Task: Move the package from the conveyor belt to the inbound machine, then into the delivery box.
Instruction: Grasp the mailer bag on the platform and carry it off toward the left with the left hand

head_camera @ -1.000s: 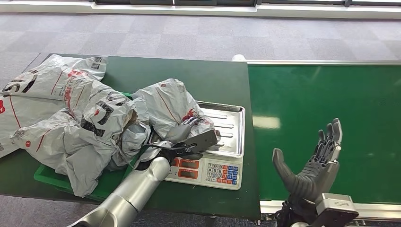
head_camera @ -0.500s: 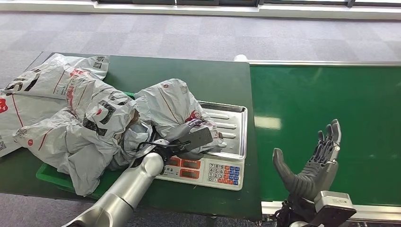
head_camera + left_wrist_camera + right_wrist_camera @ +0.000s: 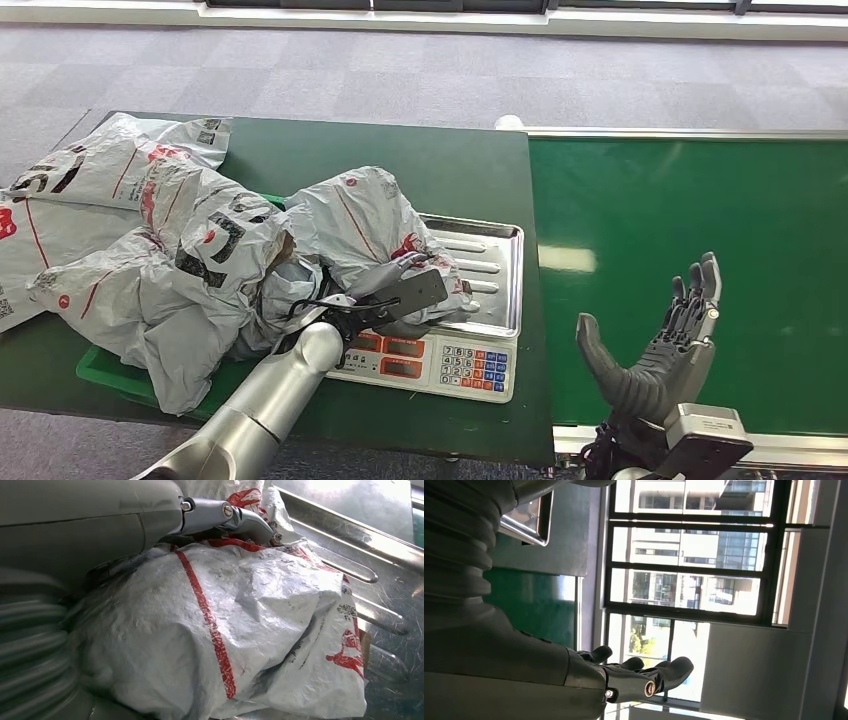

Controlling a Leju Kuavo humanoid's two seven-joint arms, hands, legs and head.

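On scale tray [image 3: 492,262]: left hand [image 3: 395,290] with fingers [image 3: 235,517] closed around grey package [image 3: 365,225], fingertips buried in folds, grip contact hidden. Over belt [image 3: 690,200]: right hand [image 3: 655,350] empty, fingers spread upward. Beside scale: heaped packages hiding most of green box [image 3: 100,372]. Unchanged from half a second before.

Crumpled grey package [image 3: 360,225] – red-striped – lies on scale tray [image 3: 500,270].

A parcel-sorting station set up in an office building. Grey courier bags [image 3: 150,240] pile beside a weighing scale [image 3: 470,300] (keypad in front), next to a green conveyor belt [image 3: 690,240]; grey carpet tiles [image 3: 400,75] lie beyond.
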